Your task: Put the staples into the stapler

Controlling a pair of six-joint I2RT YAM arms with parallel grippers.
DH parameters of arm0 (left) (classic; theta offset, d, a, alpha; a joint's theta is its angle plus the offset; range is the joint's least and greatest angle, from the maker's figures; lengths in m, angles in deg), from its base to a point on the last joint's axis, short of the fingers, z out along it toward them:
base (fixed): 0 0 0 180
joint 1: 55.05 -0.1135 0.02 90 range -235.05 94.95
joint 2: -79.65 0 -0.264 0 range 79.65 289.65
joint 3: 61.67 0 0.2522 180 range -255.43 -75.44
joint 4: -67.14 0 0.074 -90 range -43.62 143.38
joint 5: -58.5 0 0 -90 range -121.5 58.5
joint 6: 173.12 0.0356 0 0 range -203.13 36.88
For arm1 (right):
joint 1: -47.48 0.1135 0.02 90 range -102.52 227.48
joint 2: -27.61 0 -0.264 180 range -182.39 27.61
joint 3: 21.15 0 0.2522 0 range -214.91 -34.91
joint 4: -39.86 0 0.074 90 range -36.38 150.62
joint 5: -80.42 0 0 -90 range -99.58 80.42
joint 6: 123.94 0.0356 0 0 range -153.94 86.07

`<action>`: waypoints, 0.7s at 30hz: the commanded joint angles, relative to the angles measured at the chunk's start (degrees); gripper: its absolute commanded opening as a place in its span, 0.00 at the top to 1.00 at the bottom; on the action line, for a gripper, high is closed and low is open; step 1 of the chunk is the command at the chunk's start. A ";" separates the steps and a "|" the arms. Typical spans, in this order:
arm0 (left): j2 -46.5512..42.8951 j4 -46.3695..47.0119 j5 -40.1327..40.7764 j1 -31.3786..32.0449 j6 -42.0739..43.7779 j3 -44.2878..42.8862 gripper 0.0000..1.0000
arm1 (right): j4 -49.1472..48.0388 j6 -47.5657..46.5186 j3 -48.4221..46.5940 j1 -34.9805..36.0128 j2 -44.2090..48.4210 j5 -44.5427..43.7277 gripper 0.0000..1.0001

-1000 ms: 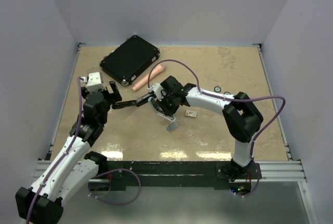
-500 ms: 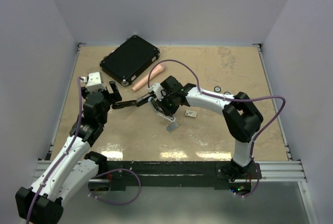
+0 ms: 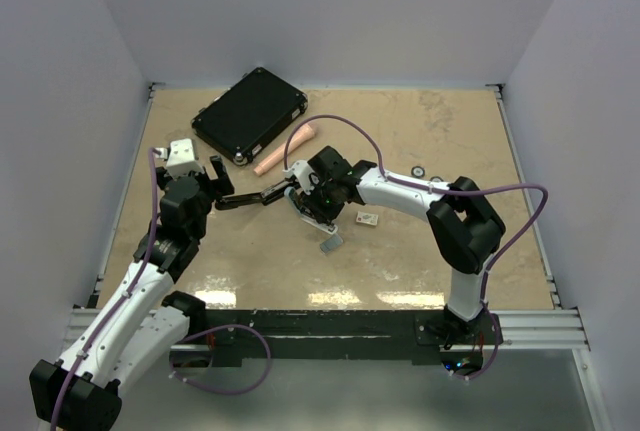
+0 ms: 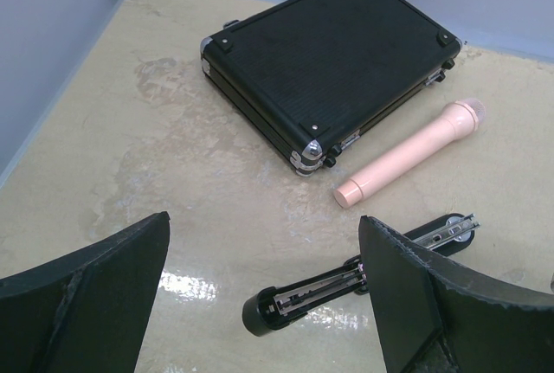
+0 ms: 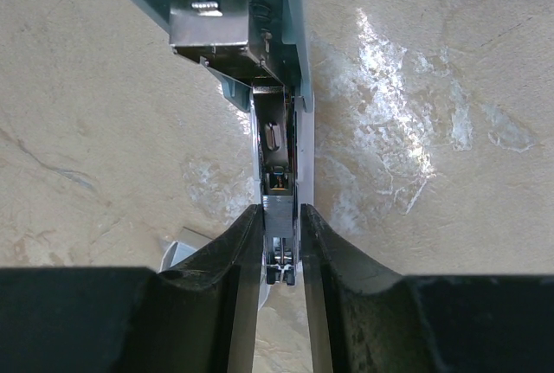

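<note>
Stapler-opening step: right fingers (image 5: pixel 227 295) narrowly flank pale-blue plastic stapler's (image 5: pixel 293 18) metal rail (image 5: pixel 279 217), grip not discernible; left fingers (image 4: pixel 95 295) gape empty; next likely needs pickup of small grey staples block (image 3: pixel 367 218), right of it.

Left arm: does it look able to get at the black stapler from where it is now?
Probably yes. The left gripper stands open with the black stapler lying just ahead of it on the table, nothing over it or in between.

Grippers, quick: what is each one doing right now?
Left gripper: open, holding nothing.
Right gripper: jaws slightly open around the metal magazine of the light-blue stapler.
</note>
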 commanded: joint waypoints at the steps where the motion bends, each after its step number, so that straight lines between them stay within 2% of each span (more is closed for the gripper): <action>1: -0.12 2.07 -0.08 -0.45 -0.12 -0.34 0.05 | 1.39 -0.59 -1.24 -0.01 -0.91 0.15 0.70; 21: -0.38 2.07 0.01 -0.45 -0.12 -0.26 0.05 | 1.91 -0.41 -1.86 0.08 0.41 1.21 0.59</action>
